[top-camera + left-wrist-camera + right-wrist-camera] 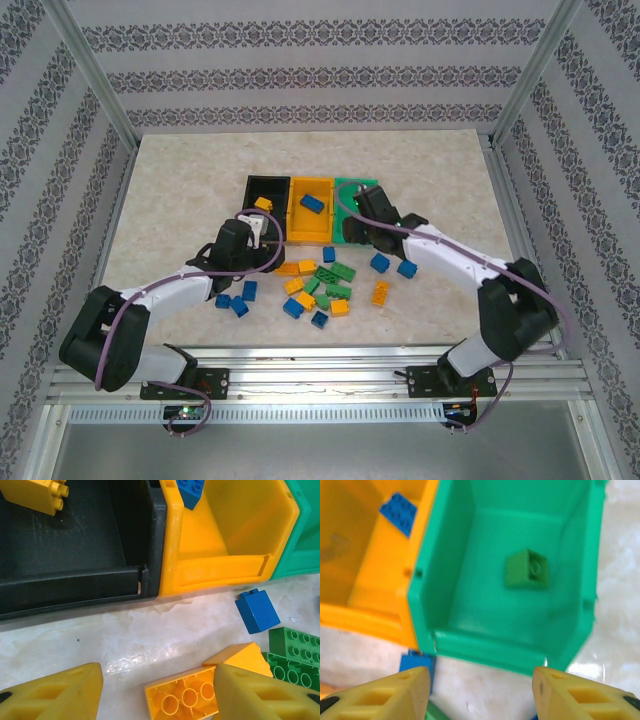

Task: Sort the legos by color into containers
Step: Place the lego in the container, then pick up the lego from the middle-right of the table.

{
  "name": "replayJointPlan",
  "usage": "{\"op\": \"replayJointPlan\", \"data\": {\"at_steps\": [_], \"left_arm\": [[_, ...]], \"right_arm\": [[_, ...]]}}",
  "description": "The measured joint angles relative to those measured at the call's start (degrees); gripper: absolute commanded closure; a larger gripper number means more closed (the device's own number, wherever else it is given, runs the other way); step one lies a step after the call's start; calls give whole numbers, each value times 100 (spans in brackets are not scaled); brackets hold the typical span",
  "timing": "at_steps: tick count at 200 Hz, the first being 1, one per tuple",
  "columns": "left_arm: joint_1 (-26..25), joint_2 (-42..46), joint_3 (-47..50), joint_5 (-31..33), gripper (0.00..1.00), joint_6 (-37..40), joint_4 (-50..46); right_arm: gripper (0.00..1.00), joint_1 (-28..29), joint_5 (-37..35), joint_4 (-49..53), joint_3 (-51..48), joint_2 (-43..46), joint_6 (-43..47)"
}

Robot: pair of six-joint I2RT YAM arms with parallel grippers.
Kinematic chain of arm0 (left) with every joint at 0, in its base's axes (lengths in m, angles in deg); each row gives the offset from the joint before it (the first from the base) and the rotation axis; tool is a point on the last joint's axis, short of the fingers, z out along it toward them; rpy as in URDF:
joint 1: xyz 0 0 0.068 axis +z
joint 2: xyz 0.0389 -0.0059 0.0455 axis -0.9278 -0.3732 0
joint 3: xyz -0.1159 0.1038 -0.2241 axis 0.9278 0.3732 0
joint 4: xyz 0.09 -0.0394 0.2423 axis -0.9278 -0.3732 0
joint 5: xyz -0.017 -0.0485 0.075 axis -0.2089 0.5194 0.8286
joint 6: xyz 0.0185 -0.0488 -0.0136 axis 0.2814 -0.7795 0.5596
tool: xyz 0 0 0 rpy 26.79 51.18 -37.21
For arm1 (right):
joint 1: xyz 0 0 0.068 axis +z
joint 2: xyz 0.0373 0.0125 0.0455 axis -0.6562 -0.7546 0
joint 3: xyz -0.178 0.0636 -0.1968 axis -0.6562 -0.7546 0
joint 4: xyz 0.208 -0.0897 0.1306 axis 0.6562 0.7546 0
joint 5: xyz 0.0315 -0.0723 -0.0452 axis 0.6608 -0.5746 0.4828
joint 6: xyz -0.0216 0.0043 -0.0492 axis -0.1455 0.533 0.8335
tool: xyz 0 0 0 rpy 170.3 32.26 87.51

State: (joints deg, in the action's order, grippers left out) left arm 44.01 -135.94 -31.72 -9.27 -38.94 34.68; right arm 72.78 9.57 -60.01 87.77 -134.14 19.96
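three small open-topped bins stand joined in a row near the middle of the pale marbled table (170, 200): the black plastic bin (262, 185) on the left, the orange-yellow plastic bin (300, 225) in the middle and the green plastic bin (352, 183) on the right. the black bin holds one yellow-orange studded brick (264, 203). the orange-yellow bin holds a blue studded brick (312, 203). in the right wrist view a small green brick (526, 570), somewhat blurred, lies on the floor of the green bin. the loose studded plastic bricks (327, 273), in yellow-orange, blue and green, lie scattered on the table just in front of the bins, between the two arms.

the left gripper (156, 680) hangs low over the table in front of the black and orange-yellow bins, its yellow fingers (60, 695) apart. an upturned yellow-orange brick (182, 697), hollow side up, lies on the table between them, close against one finger and clear of the other, so it is not clamped. near it lie a loose blue brick (257, 611) and two green bricks (295, 655).

the right gripper (481, 672) hovers over the near wall of the green bin, its jaws spread with nothing between them.
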Motion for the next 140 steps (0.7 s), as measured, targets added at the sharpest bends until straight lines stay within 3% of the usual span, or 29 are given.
{"op": "replayJointPlan", "data": {"at_steps": [54, 140], "left_arm": [[173, -2, 35, -133, 40, -136, 87], [321, -2, 125, -247, 40, -273, 133]], "right_arm": [[43, -321, 26, 190, -1226, 966, -2], [42, -463, 326, 321, -1008, -105, 131]]}}
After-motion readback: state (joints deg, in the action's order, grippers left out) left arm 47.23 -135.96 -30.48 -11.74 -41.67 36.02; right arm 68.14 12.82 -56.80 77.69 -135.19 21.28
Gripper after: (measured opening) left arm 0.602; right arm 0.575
